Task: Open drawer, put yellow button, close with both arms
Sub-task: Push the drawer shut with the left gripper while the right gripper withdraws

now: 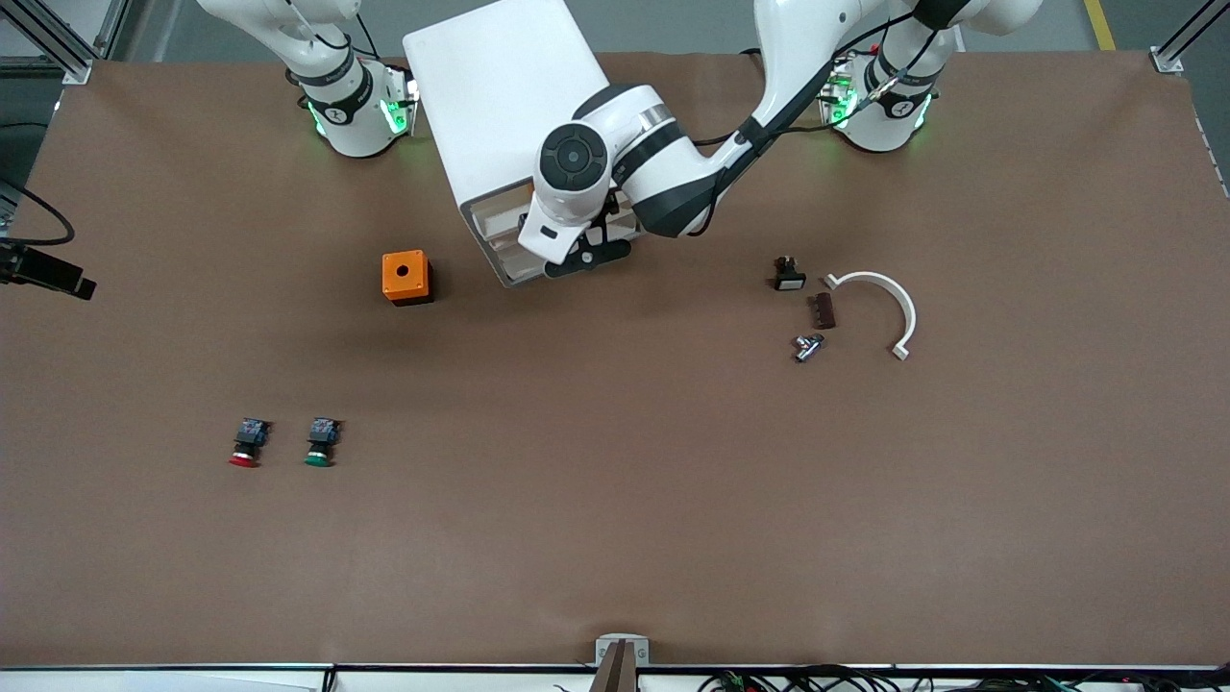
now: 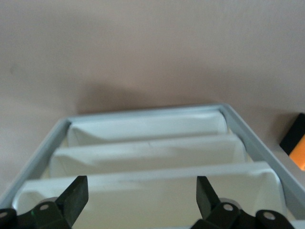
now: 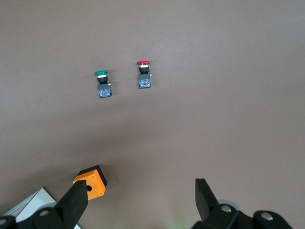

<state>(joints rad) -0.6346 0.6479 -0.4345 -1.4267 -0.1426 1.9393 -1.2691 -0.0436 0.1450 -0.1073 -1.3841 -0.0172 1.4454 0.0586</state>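
The white cabinet [image 1: 500, 106] stands between the two arm bases, its drawer fronts facing the front camera. My left gripper [image 1: 586, 255] hangs open right in front of the drawers. In the left wrist view its fingers [image 2: 76, 195] straddle the front of the uppermost drawer [image 2: 152, 183] without touching it, and two lower drawer fronts step away below. My right gripper [image 3: 141, 198] is open and empty, high over the table near the orange box [image 3: 90, 182]; its fingers show at the left edge of the front view. The yellow button is not in view.
The orange box [image 1: 406, 277] sits beside the cabinet toward the right arm's end. A red-capped button [image 1: 246, 444] and a green-capped button [image 1: 320, 442] lie nearer the front camera. A white curved bracket [image 1: 889, 303] and small parts [image 1: 807, 346] lie toward the left arm's end.
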